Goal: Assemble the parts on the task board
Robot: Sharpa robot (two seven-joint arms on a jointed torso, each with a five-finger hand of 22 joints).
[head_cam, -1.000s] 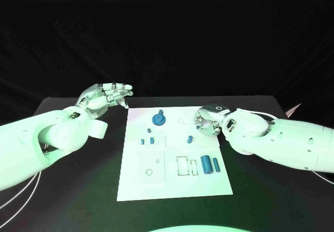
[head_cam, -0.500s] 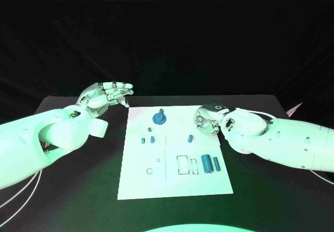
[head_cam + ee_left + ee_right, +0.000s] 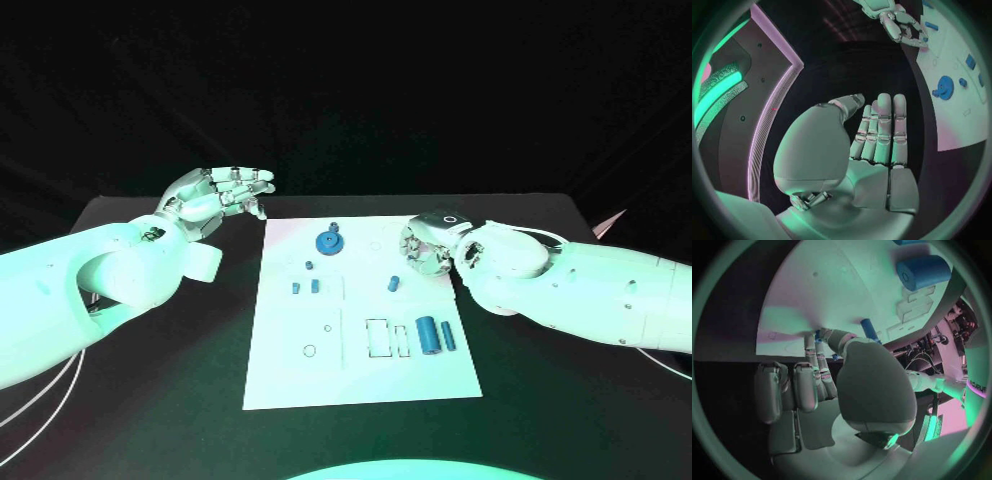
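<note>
Peg point(image 3: 392, 286) lies loose mid-board point(image 3: 361, 380), long axis roughly toward the far edge | right hand point(image 3: 428, 247) nearest, just beyond it, fingers part-curled, empty | left hand point(image 3: 216, 195) off-board over worktop, fingers straight together, empty

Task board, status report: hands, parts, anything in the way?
Left hand open, off the task board, holding nothing. Right hand low over the board's right edge; grip unclear. Blue gear and blue cylinder lie untouched. Nothing in the way.
</note>
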